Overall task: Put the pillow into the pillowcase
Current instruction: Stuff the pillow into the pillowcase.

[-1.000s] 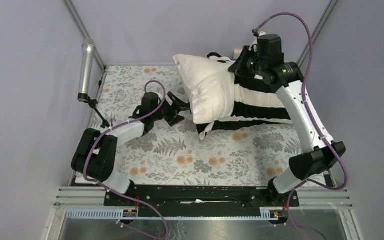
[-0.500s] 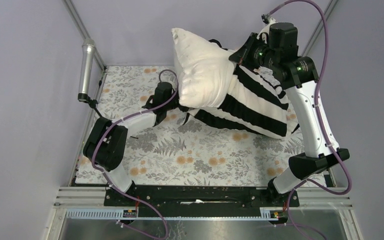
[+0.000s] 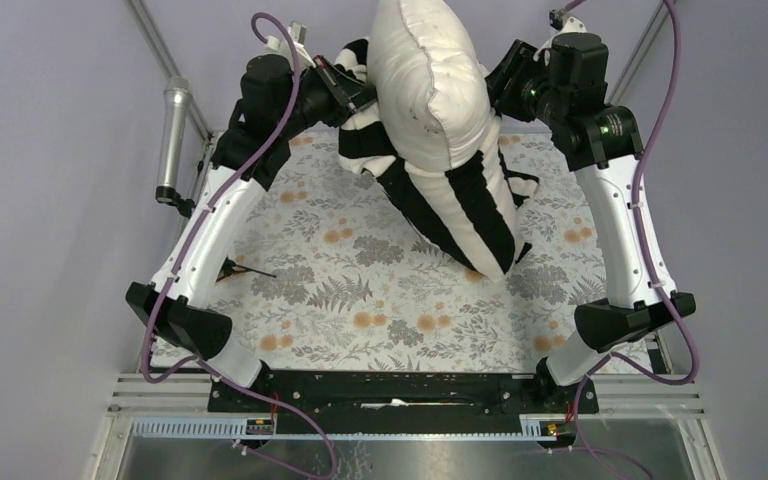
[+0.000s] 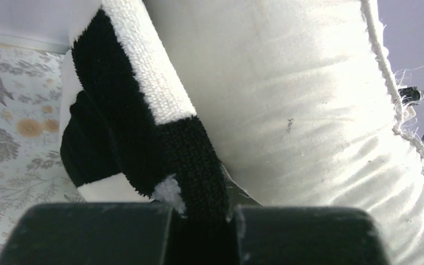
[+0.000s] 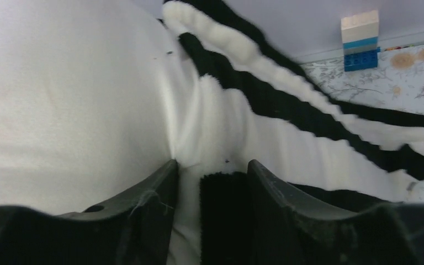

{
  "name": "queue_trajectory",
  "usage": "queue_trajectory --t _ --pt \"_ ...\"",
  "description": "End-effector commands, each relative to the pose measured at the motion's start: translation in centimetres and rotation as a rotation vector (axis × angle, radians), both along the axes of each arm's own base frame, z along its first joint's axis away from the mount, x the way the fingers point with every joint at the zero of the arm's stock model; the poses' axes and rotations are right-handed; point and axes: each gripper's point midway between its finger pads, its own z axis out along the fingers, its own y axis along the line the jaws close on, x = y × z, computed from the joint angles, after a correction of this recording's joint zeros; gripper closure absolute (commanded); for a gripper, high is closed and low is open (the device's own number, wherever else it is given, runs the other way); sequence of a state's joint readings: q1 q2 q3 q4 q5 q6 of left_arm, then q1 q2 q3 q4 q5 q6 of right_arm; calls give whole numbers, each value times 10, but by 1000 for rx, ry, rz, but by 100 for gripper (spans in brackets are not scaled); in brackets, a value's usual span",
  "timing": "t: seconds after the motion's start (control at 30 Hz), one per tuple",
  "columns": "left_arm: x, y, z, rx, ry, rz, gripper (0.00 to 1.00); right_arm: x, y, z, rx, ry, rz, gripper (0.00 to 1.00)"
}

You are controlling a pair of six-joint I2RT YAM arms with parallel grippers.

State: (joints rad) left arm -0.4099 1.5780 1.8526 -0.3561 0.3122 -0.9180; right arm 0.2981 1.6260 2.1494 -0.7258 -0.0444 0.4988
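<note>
Striped pillowcase [image 3: 460,200] hangs mid-air, pillow [image 3: 425,70] half in. L gripper [image 4: 201,212] clamps its hem; R gripper [image 5: 212,171] has fingers parted round cloth, grip unclear. If R side slips, we'd lose the opening & pillow drops.

2 white-and-black arms [image 3: 205,215], purple cables [image 3: 646,130]

The pillow [image 3: 425,70] is cut off by the top edge, its lower part hidden inside the pillowcase [image 3: 460,205]

The top camera looks down over the surface [image 3: 380,300]. Both wrist cameras face the pillow [image 4: 309,110], very close.
</note>
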Motion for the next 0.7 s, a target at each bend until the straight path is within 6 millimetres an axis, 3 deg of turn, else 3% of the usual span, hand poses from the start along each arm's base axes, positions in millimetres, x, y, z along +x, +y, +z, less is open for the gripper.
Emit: queue_trajectory --t 0.0,0.13,0.23,0.4,0.67 --pt "2 13 35 9 -115 43 100 9 -11 -21 -80 47 -65 40" --pt "6 16 35 15 -119 51 100 9 -15 -42 -128 110 -70 35" --pt "7 21 34 15 -118 56 100 6 -21 -45 -148 113 -88 34" --pt "5 24 32 15 -114 50 100 -4 -39 -29 -178 69 -155 33" --pt "0 25 27 16 -115 44 100 -12 -25 4 -57 -59 -102 25"
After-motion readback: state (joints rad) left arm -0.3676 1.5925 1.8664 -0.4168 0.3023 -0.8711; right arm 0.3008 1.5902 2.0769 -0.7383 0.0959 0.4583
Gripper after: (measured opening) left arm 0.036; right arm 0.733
